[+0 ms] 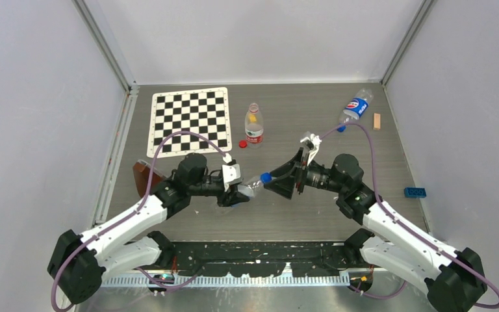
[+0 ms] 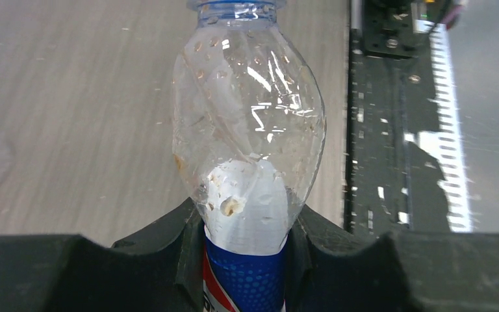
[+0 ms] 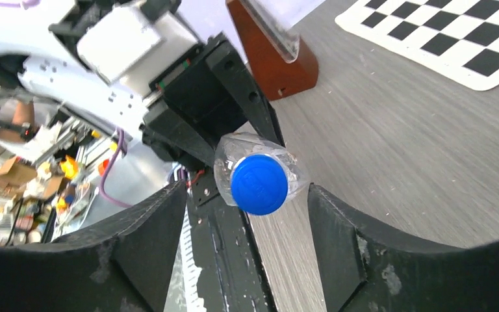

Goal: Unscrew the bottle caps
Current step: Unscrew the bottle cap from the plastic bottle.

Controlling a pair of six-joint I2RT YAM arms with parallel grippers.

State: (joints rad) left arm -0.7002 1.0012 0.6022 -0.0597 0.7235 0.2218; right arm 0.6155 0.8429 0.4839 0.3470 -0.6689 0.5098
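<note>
Bottle [image 2: 250,130] clamped in left claw [image 2: 247,221], blue label [image 2: 243,278], blue cap [image 3: 258,184]

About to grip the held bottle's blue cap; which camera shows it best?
Right wrist: the blue cap faces the lens, inside the open right gripper. Top external shows only a small blue dot. Left wrist shows the bottle, cap cropped out.
</note>
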